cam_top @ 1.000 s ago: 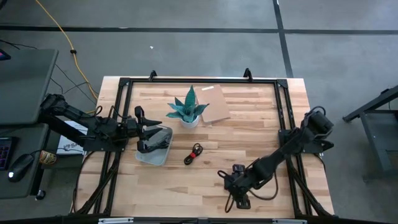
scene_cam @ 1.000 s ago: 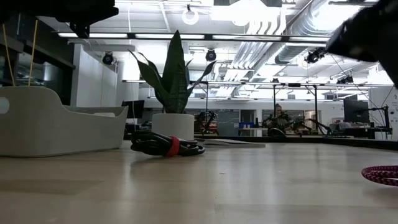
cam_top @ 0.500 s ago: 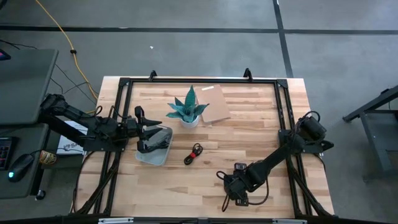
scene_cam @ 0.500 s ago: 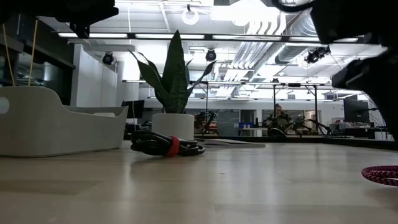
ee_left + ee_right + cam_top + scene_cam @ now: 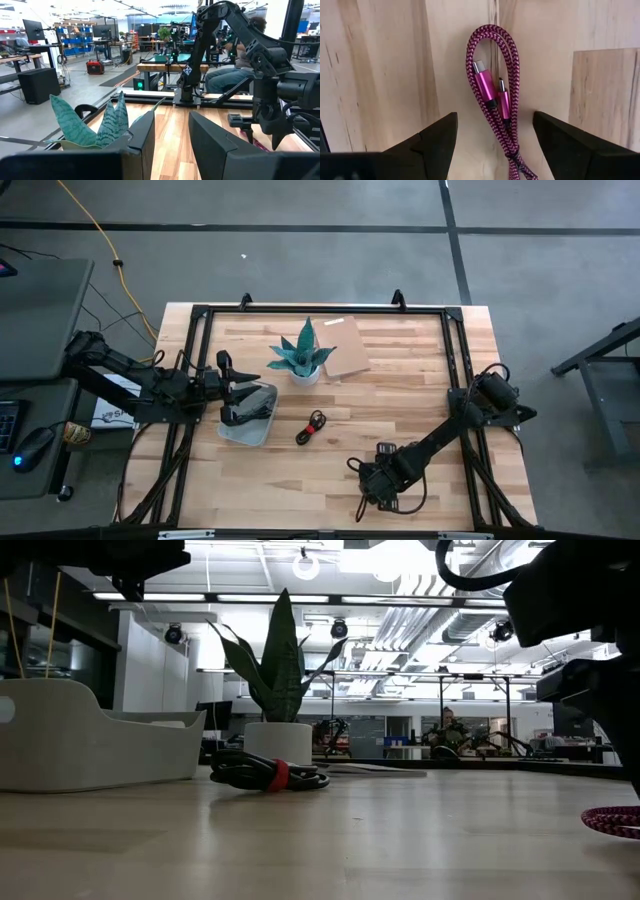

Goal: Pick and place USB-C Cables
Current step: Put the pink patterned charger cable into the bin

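The magenta-red braided cable (image 5: 495, 85) lies flat on the wood as a folded loop, both plugs inside it. My right gripper (image 5: 494, 120) hangs open above it, pointing down, one finger on each side and clear of it. In the high view this gripper (image 5: 376, 480) is near the table's near edge. In the low view the cable (image 5: 612, 819) shows at the right edge. The black cable with its red-orange tie (image 5: 312, 426) rests mid-table. My left gripper (image 5: 243, 402) hovers mostly shut over the grey tray (image 5: 240, 430). Dark bundles lie in the tray, partly hidden.
A potted snake plant (image 5: 303, 360) stands beyond the black cable, with a flat brown board (image 5: 345, 350) to its right. Black frame rails (image 5: 455, 380) run along the table's sides. Bare wood lies between the tray and the right gripper. A person sits far behind (image 5: 240, 60).
My right arm has folded and brought its gripper down and slightly away from the near edge, over the magenta cable. In the low view the arm has dropped into the picture at the right. The cables have not moved.
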Controlling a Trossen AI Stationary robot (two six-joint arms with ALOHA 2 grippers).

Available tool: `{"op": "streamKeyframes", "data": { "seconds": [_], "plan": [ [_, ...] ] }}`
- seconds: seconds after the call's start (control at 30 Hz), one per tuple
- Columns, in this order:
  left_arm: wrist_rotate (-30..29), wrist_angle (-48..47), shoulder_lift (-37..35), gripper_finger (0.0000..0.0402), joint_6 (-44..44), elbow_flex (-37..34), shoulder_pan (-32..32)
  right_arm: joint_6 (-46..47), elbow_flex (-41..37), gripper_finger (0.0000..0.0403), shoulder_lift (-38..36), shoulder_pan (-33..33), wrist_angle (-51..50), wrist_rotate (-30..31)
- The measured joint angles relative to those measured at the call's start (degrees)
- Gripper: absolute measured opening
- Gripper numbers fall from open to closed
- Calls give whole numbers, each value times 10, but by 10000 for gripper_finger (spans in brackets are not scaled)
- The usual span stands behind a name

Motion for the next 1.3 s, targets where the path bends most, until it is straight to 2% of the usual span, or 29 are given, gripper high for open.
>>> {"op": "streamKeyframes", "data": {
  "seconds": [0.23,0.33,0.47,0.7,0.77,0.93,1.1,1.2,1.3],
  "plan": [
    [0,0,0,99,0,0,0,0,-1,257,1,2,-2,9],
    [0,0,0,99,-10,0,0,0,-2,237,1,3,-3,13],
    [0,0,0,99,-14,0,0,-6,-2,177,2,2,-7,19],
    [0,0,0,99,-13,0,0,-17,-3,33,2,2,-17,24],
    [0,0,0,99,-14,0,0,-21,-3,12,2,2,-20,24],
    [0,0,0,99,-14,0,0,-29,-3,24,2,3,-21,26],
    [0,0,0,99,-14,0,0,-51,-3,6,2,3,-24,25],
    [0,0,0,99,-14,0,0,-52,-2,10,-3,3,-47,24],
    [0,-3,0,99,-14,0,0,-50,-7,4,-18,9,-126,28]
  ]
}}
